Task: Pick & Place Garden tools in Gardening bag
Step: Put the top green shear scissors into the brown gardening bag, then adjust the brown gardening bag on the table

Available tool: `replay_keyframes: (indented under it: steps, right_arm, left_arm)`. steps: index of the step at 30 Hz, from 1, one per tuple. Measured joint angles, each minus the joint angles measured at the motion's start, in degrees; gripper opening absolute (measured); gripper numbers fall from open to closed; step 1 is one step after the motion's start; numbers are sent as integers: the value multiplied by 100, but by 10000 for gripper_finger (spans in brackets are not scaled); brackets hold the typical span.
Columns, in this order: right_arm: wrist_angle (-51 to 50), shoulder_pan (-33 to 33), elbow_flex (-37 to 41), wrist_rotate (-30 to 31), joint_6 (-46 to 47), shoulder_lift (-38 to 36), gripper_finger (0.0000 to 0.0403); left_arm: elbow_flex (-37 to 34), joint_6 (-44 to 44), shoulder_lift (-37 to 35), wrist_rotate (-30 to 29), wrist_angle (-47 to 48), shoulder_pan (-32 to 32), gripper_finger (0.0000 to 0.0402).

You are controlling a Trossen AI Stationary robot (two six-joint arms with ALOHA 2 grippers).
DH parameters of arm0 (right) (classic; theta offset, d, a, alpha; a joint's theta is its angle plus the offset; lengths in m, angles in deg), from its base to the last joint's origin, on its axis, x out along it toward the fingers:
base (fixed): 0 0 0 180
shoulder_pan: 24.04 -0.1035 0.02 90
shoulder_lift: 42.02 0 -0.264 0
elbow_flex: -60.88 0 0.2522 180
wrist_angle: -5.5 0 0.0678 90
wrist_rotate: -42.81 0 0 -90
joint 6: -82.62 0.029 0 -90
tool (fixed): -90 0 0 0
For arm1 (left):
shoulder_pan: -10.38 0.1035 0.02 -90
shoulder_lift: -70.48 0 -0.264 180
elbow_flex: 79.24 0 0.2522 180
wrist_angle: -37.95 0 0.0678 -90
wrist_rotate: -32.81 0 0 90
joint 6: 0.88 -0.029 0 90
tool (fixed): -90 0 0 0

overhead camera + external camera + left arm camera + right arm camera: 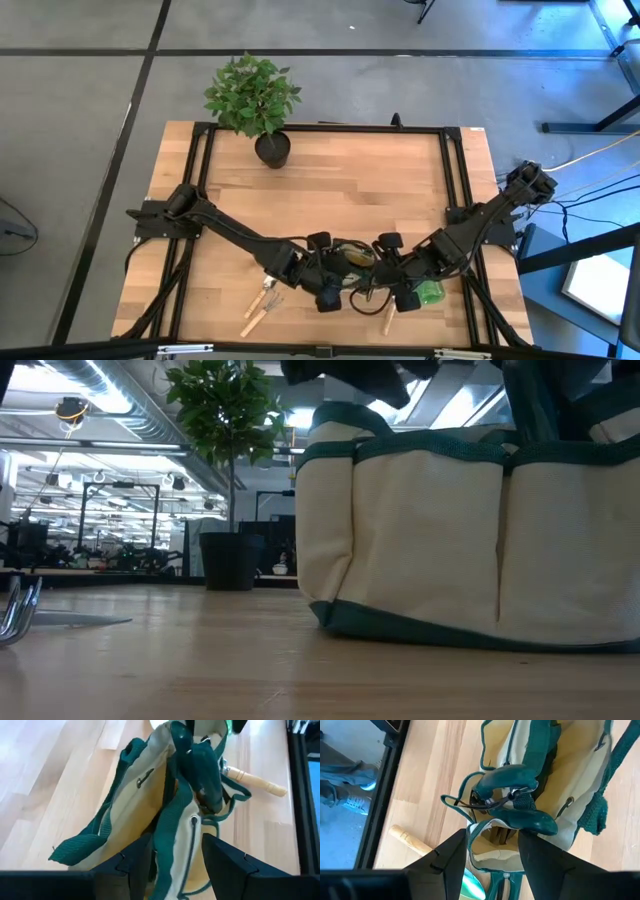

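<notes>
The gardening bag [352, 262], tan cloth with green trim, stands on its base near the table's front edge and fills the right half of the low view [450, 540]. Green-handled pruners [200, 770] stick out of its mouth, handles up. My left gripper [175, 840] and my right gripper [492, 832] come at the bag from opposite sides, each part open around its rim. A wooden-handled fork and trowel [262, 305] lie to the bag's left. Another wooden-handled tool [388, 318] and the green spray bottle [430, 292] lie to its right. My left gripper has the bag's rim with its green strap [170, 850] between its two fingers, which are part open. The fingers slant down from the table's left. The bag's base stays on the table. My right gripper has the bag's white-edged rim [492, 826] between its two fingers, at the side toward the table's right. The fingers slant steeply down from that side. The wall below the rim hangs slack, and the bag rests on the table.
A leafy plant in a black pot [262, 110] stands at the table's far edge, left of centre. Black frame rails [455, 180] run along the table's sides. Bare wood lies between the plant and the bag. A person's shoes [355, 795] show on the floor beyond the table.
</notes>
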Motion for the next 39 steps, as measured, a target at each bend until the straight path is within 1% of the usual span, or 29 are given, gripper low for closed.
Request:
replay_keyframes:
  steps: [3, 5, 9, 14, 18, 22, 24, 29, 31, 35, 39]
  right_arm:
    - [-123, 0, -80, 0, 19, -36, 179]
    - [-232, 0, -265, 0, 18, -44, 179]
    - [-437, 0, -747, 0, -19, -54, 179]
    - [-470, 0, -1243, 2, -71, -56, 179]
    - [-467, -4, -1317, 7, 26, -56, 179]
    - [-447, -4, -1261, 7, 60, -54, 179]
    - [-466, 20, -1221, 7, 67, -47, 179]
    - [-476, 121, -1138, 24, 514, -47, 179]
    - [-475, 135, -1119, 53, 720, -47, 179]
    - [-467, 144, -1056, 297, 1014, -45, 179]
    - [-458, 159, -993, 308, 1244, -41, 179]
  left_arm:
    - [0, -193, 0, 83, 6, 146, 168]
    - [0, -374, 0, 323, -5, 256, 168]
    - [0, -778, 0, 1067, -11, 470, 168]
    - [0, -1182, 0, 1932, 56, 882, 168]
    - [0, -1575, 0, 2431, 205, 1094, 168]
    - [0, -1742, 0, 3150, 208, 1346, 168]
    - [0, -1882, 0, 3380, 294, 1387, 168]
    - [0, -2178, 0, 3790, 472, 1310, 168]
    - [0, -2239, 0, 3816, 417, 1254, 168]
    - [0, -2392, 2, 3767, 380, 1052, 168]
    - [2, -2358, 81, 3750, 352, 930, 168]
